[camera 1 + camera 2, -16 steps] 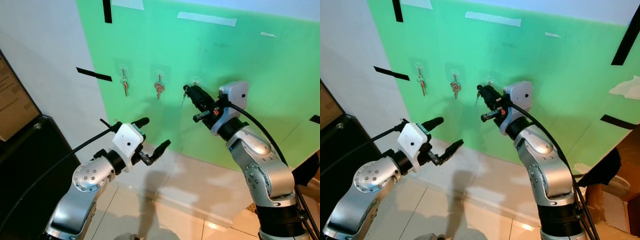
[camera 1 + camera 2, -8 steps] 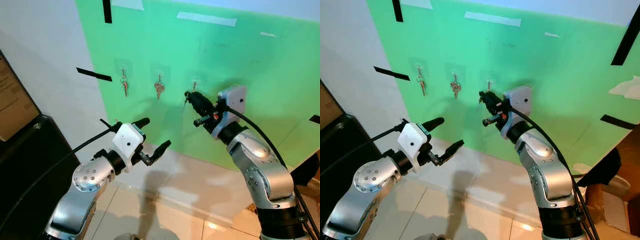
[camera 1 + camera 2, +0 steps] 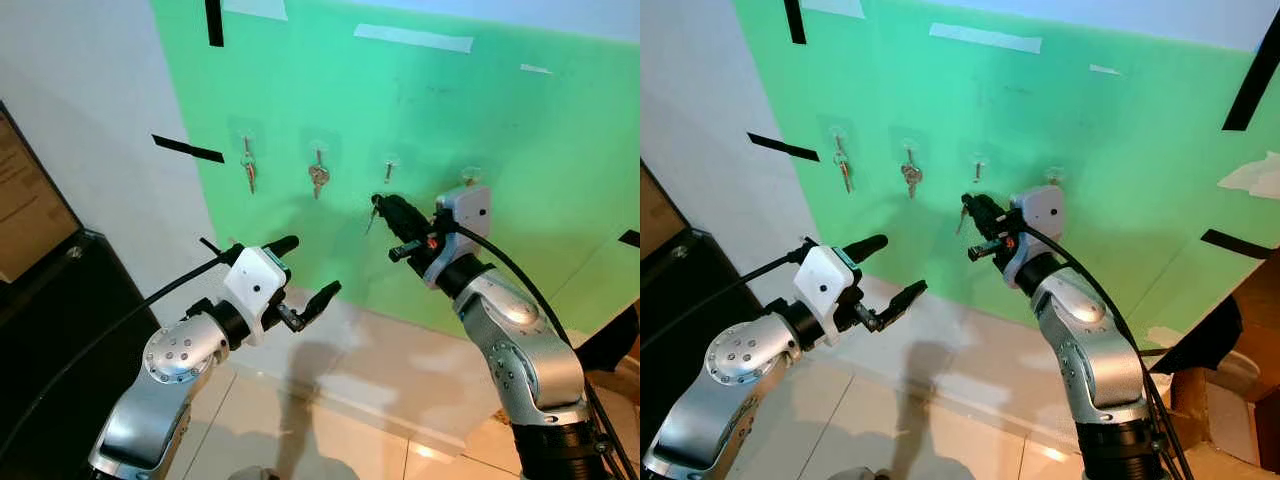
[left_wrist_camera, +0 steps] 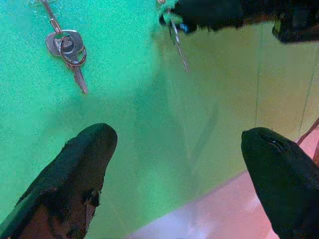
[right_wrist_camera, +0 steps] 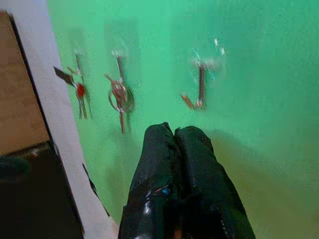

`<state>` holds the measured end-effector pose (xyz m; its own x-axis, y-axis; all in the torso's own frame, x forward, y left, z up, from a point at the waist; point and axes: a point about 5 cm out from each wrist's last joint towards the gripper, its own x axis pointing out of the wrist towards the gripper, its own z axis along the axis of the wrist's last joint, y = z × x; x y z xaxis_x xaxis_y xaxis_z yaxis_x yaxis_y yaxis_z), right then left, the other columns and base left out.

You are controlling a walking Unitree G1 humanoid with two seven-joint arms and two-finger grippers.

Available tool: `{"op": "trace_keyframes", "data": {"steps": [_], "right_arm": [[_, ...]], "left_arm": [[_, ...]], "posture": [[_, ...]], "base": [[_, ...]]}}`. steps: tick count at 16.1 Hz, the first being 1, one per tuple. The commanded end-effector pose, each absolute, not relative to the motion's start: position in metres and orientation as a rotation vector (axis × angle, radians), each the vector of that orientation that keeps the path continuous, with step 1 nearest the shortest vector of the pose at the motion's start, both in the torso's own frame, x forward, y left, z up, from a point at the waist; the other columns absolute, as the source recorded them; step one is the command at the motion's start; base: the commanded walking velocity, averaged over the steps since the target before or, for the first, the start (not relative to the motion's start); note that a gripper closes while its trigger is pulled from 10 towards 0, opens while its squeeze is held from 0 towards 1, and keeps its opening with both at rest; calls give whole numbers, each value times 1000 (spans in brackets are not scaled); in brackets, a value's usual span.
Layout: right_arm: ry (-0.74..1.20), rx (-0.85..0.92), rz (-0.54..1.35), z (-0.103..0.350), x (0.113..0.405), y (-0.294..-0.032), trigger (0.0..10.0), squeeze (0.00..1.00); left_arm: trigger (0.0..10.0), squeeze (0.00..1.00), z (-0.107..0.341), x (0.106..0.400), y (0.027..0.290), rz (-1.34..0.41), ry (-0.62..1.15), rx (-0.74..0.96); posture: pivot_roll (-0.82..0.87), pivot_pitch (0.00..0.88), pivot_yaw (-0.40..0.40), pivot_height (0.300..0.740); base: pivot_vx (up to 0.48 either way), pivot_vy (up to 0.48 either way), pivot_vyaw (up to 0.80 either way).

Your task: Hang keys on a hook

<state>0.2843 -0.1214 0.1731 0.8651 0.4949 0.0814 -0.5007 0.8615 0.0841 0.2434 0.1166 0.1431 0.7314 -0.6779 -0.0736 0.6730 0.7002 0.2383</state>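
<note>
Against the green board (image 3: 520, 130) my right fingers (image 3: 378, 205) are pinched together on the key (image 4: 179, 47), which dangles from their tips just below and slightly to the side of the third hook (image 3: 388, 168). I hold it by its top end so the shaft hangs free and the loop stays uppermost, ready to go over the hook's upturned tip. That hook is bare, as the right wrist view shows (image 5: 199, 87), while the two hooks further toward my left already carry their own: a key with a red tag (image 3: 248, 172) and a small bunch on a ring (image 3: 318, 176). A fourth hook (image 3: 470, 176) sits just above my right wrist housing and also looks empty.

My left fingers (image 3: 308, 270) are spread wide and hold nothing, parked lower down and clear of the board so they do not shadow or bump the work. From here I judge the key sits too low to catch; the next move would need a short lift and a nudge toward the board, and a slip could drop it to the floor (image 3: 330, 430)
</note>
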Motion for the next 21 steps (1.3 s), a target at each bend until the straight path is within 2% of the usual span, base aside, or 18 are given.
{"op": "trace_keyframes", "data": {"steps": [1, 7, 16, 21], "right_arm": [[-106, 117, 523, 181, 282, -125, 10000, 0], [-166, 144, 526, 191, 283, -123, 10000, 0], [-136, 119, 450, 186, 293, -128, 10000, 0], [-47, 67, 445, 172, 295, -125, 10000, 0]], "left_arm": [[10000, 0, 147, 242, 115, -770, -31, 261], [10000, 0, 147, 241, 114, -774, -29, 262], [10000, 0, 147, 240, 114, -778, -24, 263], [10000, 0, 146, 240, 113, -786, -21, 265]], "posture": [[-10, 0, 18, 740], [-8, 0, 19, 740], [-5, 0, 20, 740], [-6, 0, 23, 740]], "base": [[0, 0, 0], [0, 0, 0], [0, 0, 0], [0, 0, 0]]}}
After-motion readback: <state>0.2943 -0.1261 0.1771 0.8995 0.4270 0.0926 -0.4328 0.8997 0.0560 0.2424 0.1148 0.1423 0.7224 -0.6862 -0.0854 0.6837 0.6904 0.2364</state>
